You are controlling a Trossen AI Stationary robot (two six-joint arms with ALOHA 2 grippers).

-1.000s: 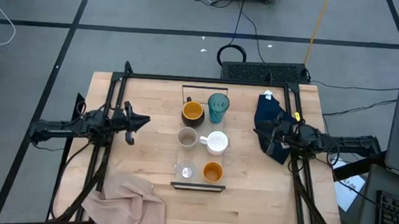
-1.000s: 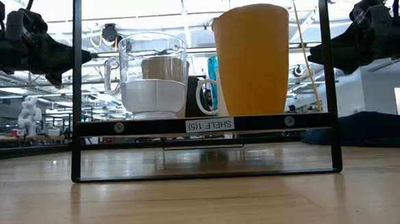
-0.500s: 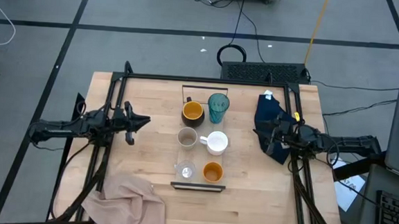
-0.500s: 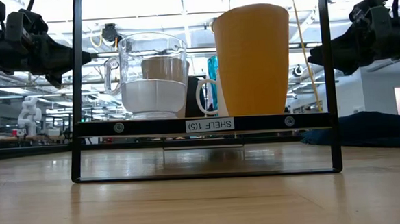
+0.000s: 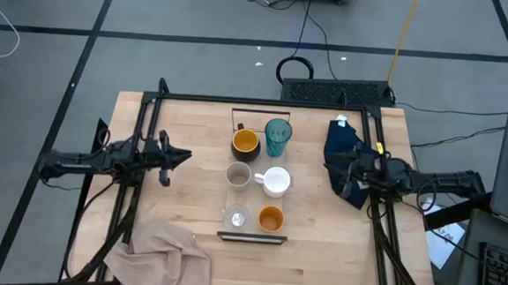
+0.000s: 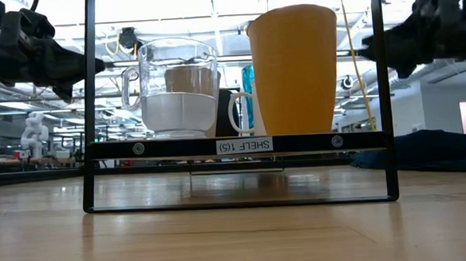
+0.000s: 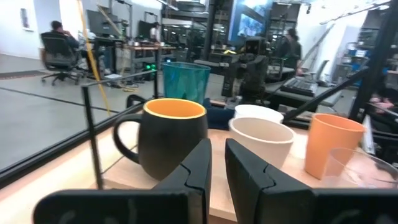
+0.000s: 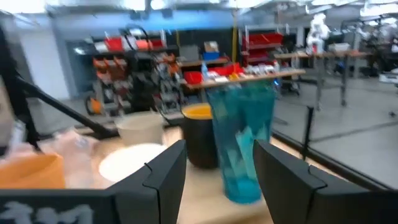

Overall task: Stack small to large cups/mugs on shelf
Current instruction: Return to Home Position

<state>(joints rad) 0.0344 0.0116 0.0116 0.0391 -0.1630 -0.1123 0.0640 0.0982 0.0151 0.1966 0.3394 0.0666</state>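
Observation:
Six vessels stand in pairs on the pale wood shelf [image 5: 255, 200]. At its far end are the dark mug [image 5: 245, 142] and the teal tumbler [image 5: 277, 137]. In the middle stand the beige cup [image 5: 238, 174] and the white mug [image 5: 275, 181]. At its near end are the tiny clear glass [image 5: 235, 217] and the small orange cup [image 5: 270, 219]. My left gripper [image 5: 181, 156] hovers left of the shelf, shut, level with the dark mug [image 7: 171, 137]. My right gripper [image 5: 334, 169] hovers right of the shelf, open, facing the teal tumbler [image 8: 242, 137].
A dark blue cloth [image 5: 342, 152] lies under my right gripper. A beige-pink cloth [image 5: 163, 256] is heaped at the table's near left corner. A black frame [image 5: 265, 103] runs around the table. The shelf's near rail [image 6: 242, 145] carries a label in the low view.
My right gripper has risen a little in the low view. The cups and my left arm have kept still.

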